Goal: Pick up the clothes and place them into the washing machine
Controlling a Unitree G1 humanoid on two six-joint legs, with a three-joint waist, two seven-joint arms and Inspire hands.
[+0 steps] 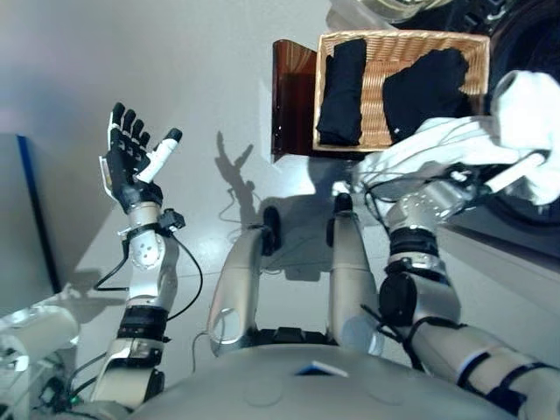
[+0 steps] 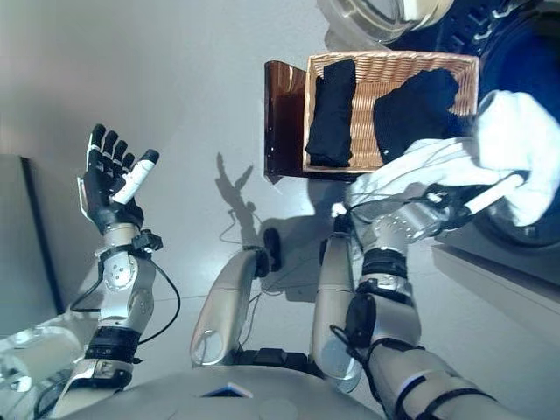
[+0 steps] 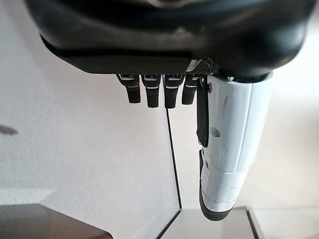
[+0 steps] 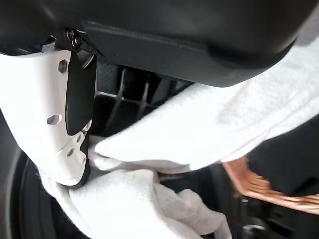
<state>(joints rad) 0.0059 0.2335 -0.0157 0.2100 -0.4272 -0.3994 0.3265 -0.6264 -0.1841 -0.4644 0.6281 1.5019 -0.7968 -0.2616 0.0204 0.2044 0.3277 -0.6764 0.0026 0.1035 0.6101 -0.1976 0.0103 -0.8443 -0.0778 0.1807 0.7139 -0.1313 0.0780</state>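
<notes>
1. The robot's right hand reaches to the far right, its fingers and white-covered thumb curled into a bunched white cloth garment, which it holds at the dark round opening of the washing machine.
2. In the right wrist view the white cloth drapes across the palm and hangs down past the thumb, with the machine's dark interior just behind it.
3. Part of the white garment trails back to the left from the hand, lying over the near right corner of the rectangular woven wicker basket.
4. The wicker basket sits on a dark reddish-brown stand, just in front of the robot's feet and just left of the washing machine.
5. Two black folded garments lie inside the basket: a narrow one along its left side and a wider one to its right, touching the white cloth at its near edge.
6. The robot's left hand is raised at the left of the scene, well apart from the basket and the machine, over the pale grey floor.
7. Its fingers are spread and straight, the white-covered thumb standing out to the side; it holds nothing, as the left wrist view confirms.
</notes>
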